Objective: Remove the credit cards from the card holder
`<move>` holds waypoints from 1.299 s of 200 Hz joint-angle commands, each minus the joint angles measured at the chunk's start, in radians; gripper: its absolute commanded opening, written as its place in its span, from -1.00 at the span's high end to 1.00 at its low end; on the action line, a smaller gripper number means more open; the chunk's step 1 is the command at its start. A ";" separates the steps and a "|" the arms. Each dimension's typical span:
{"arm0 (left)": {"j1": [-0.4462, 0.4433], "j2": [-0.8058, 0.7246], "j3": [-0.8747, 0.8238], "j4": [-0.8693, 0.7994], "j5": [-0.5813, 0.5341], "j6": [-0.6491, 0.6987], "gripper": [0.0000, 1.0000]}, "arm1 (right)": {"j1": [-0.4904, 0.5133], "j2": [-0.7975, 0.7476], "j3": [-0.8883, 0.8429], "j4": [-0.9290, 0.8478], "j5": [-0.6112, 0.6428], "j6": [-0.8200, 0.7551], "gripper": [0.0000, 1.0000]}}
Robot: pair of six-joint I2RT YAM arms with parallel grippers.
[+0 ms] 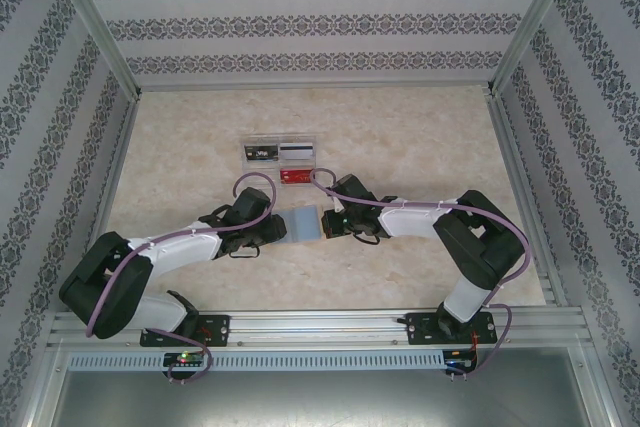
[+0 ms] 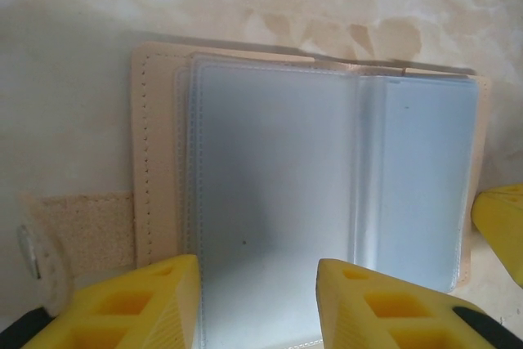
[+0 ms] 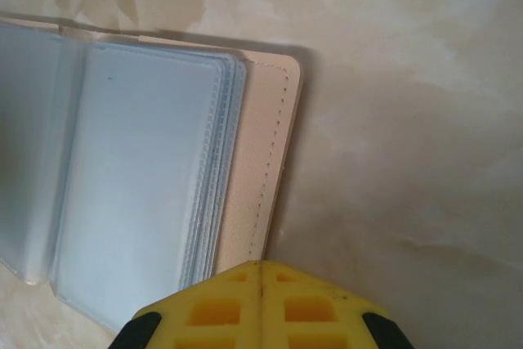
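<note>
The marbled beige desk [image 1: 400,127] lay between patterned walls. My two arms reached over it toward each other, and their bodies covered part of the desk near them.

Beyond my hands stood a clear tray [image 1: 280,152] with a black card [image 1: 260,153], a pale card [image 1: 297,151] and a red card [image 1: 294,175]. The print on them was too small to read.

The card holder [image 1: 303,224] lay opened flat on the desk between my two hands, near the middle. Its tan cover showed only as a stitched border around frosted blue-grey sleeves [image 2: 270,185]. Through this cloudy plastic I could not tell the credit cards from the sleeves, nor how many there were.

My left hand [image 2: 257,304] was half open, one yellow finger [image 2: 139,308] at each side of the near edge of the left sleeve page. The frame cut off the fingers, and I could not tell if they touched the plastic.

My right hand [image 3: 261,308] was closed, with its fingers pressed together and nothing between them. It was over the near right corner of the holder and hid that corner, so contact was not clear. Its tip showed also at the right border of the left wrist view.

A tan strap [image 2: 82,234] stuck out from the holder's left side, with a small metal snap [image 2: 29,251] seen nearly edge-on.
</note>
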 commanded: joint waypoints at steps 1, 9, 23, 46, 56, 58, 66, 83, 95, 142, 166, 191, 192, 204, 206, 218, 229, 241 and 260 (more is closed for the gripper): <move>-0.004 0.023 0.022 -0.007 0.002 -0.007 0.14 | -0.003 0.019 -0.004 0.007 -0.017 0.012 1.00; -0.005 0.032 0.022 0.004 0.013 -0.010 0.14 | -0.001 0.020 -0.005 0.009 -0.018 0.013 1.00; -0.006 0.048 0.023 0.038 0.044 -0.014 0.15 | -0.002 0.023 -0.003 0.009 -0.022 0.013 1.00; -0.015 0.057 0.022 0.102 0.085 -0.026 0.14 | -0.003 0.024 -0.003 0.010 -0.027 0.015 1.00; -0.017 0.058 0.027 0.114 0.093 -0.029 0.12 | -0.003 0.024 -0.003 0.011 -0.027 0.016 1.00; -0.017 0.059 0.029 0.115 0.095 -0.029 0.12 | -0.003 0.024 -0.003 0.012 -0.027 0.015 1.00; -0.019 0.061 0.033 0.120 0.100 -0.028 0.11 | -0.003 0.025 -0.003 0.012 -0.028 0.015 1.00; -0.025 0.062 0.042 0.127 0.110 -0.028 0.10 | -0.004 0.024 -0.003 0.011 -0.030 0.015 1.00; -0.029 0.059 0.048 0.130 0.116 -0.027 0.09 | -0.003 0.024 -0.004 0.011 -0.030 0.015 1.00; -0.051 0.060 0.072 0.139 0.126 -0.016 0.10 | -0.006 0.024 -0.003 0.013 -0.032 0.015 1.00; -0.062 0.064 0.090 0.138 0.130 -0.009 0.11 | -0.007 0.023 -0.004 0.013 -0.032 0.016 1.00; -0.070 0.067 0.100 0.149 0.141 -0.005 0.12 | -0.010 0.020 -0.006 0.015 -0.033 0.017 1.00; -0.070 0.067 0.100 0.148 0.141 -0.005 0.12 | -0.009 0.020 -0.006 0.015 -0.032 0.017 1.00; -0.070 0.053 0.104 0.120 0.120 -0.002 0.12 | -0.012 0.020 -0.007 0.016 -0.034 0.016 1.00; -0.070 0.050 0.104 0.113 0.114 -0.002 0.12 | -0.011 0.020 -0.007 0.015 -0.034 0.016 1.00; -0.070 0.024 0.100 0.073 0.072 0.001 0.12 | -0.011 0.020 -0.008 0.015 -0.034 0.017 1.00; -0.069 0.004 0.103 -0.004 0.012 -0.001 0.11 | -0.011 0.019 -0.007 0.016 -0.034 0.017 1.00; -0.067 -0.014 0.108 -0.073 -0.043 0.010 0.10 | -0.010 0.018 -0.007 0.016 -0.035 0.018 1.00; -0.062 -0.040 0.096 -0.127 -0.098 0.009 0.08 | -0.011 0.020 -0.007 0.018 -0.036 0.018 1.00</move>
